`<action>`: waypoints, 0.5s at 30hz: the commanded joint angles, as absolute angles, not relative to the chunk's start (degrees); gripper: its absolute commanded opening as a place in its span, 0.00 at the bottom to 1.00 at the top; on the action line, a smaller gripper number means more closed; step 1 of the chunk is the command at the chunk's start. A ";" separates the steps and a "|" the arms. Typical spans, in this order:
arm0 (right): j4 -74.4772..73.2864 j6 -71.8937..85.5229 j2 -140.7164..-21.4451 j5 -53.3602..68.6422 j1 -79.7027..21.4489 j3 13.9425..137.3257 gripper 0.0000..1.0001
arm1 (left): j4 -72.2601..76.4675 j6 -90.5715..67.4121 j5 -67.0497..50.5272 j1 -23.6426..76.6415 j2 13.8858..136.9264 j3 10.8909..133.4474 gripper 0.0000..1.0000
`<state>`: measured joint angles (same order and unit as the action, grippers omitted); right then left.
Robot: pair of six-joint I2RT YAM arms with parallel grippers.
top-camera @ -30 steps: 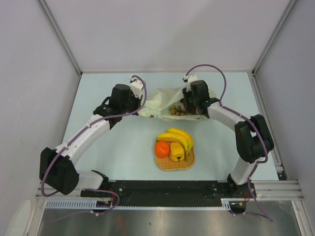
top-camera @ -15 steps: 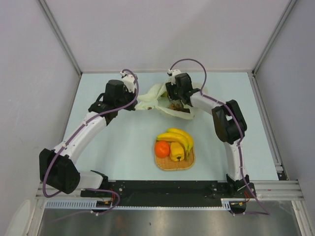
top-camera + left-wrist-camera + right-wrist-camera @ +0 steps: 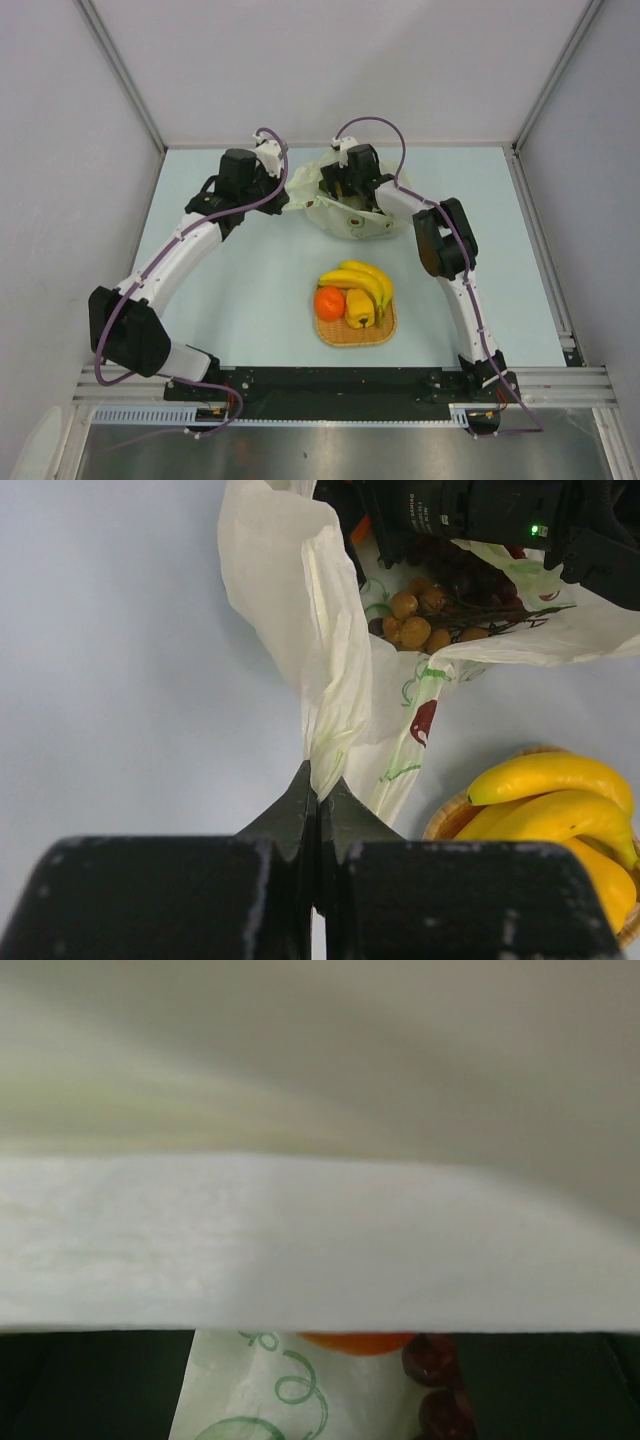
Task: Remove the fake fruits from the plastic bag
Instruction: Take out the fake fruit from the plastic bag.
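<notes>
1. The left gripper [image 3: 318, 785] stood clenched on a gathered edge of the plastic bag [image 3: 300, 610], far across the table [image 3: 250, 280].
2. The right gripper [image 3: 340, 190] reached into the bag's mouth; film partly blocked its camera, but its jaws were wide open.
3. A brown nut-like cluster [image 3: 420, 620] lay inside the bag; bananas [image 3: 360, 278], orange [image 3: 329, 302] and yellow fruit [image 3: 361, 308] sat on the woven mat [image 3: 388, 335].

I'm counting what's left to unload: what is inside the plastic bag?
Inside the plastic bag a brown nut-like cluster shows, plus something orange and dark pieces. The right arm and bag film cover the rest.
</notes>
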<state>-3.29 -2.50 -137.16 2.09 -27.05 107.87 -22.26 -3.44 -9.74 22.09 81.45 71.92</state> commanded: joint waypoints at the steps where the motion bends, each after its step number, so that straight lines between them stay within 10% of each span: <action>1: -5.09 -4.04 -138.95 2.55 -27.33 111.18 1.00 | -22.24 -2.90 -11.34 22.24 81.65 74.71 0.00; 15: -6.50 -6.41 -136.41 5.44 -26.81 106.35 1.00 | -21.09 -0.27 -10.20 22.24 81.91 74.09 0.00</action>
